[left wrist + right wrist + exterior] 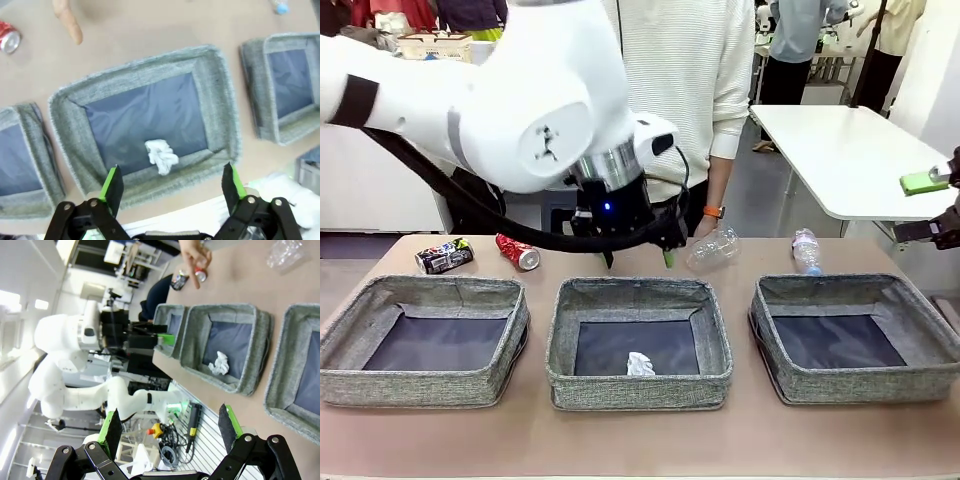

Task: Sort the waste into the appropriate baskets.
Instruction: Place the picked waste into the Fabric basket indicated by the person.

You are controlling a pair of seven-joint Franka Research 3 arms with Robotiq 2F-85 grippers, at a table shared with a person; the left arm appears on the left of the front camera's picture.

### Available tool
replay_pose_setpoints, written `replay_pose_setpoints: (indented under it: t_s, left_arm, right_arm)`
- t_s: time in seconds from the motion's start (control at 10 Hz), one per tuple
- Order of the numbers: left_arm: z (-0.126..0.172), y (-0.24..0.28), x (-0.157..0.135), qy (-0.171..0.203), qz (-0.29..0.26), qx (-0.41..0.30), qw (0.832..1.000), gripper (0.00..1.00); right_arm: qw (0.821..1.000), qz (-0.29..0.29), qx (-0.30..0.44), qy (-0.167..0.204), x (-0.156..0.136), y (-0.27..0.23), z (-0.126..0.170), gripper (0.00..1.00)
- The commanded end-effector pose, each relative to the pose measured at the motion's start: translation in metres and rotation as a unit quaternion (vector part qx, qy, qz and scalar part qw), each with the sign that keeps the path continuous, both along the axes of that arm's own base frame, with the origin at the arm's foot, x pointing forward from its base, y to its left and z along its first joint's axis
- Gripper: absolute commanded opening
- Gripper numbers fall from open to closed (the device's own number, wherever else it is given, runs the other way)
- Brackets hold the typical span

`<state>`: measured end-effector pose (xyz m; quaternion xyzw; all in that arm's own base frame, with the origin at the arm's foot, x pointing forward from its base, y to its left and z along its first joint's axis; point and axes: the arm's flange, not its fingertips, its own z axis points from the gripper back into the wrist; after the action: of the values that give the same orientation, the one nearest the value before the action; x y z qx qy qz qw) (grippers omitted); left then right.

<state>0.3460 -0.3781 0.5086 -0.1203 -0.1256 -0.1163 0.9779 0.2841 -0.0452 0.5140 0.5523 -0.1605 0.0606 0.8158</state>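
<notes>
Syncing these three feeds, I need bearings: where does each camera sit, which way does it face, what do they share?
Front: fixed on the robot's side, facing the person across the table; left arm, left gripper above the middle basket.
Left wrist: looks down into that basket at the paper ball; own fingers open.
Right wrist: rolled sideways, looks along the baskets; right gripper open.
Shared: all three show the ball.

**Outer baskets free, middle one overhung**

The left grey woven-fabric basket (425, 295) and the right basket (855, 288) show bare dark bottoms, open from above. The white robot arm (520, 110) hangs over the middle basket (638, 292), at its far wall, barring the tabletop (640, 440) strip behind it, where a person's hand (705, 227) also stands.
</notes>
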Motion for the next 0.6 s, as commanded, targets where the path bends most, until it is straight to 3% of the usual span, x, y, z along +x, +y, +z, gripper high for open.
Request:
replay_pose_setpoints:
  t_s: [0.0, 0.2, 0.5]
  left_arm:
    - [0.043, 0.048, -0.003, 0.029, -0.049, -0.083, 0.995, 1.0]
    - [0.085, 0.113, -0.007, 0.055, -0.086, -0.275, 0.956, 1.0]
    - [0.1, 0.209, -0.023, 0.114, -0.016, -0.399, 0.91, 1.0]
  right_arm:
    - [1.0, 0.004, 0.009, -0.017, 0.003, 0.001, 0.001, 1.0]
    - [1.0, 0.004, 0.009, -0.017, 0.003, 0.001, 0.001, 1.0]
    - [1.0, 0.004, 0.009, -0.017, 0.003, 0.001, 0.001, 1.0]
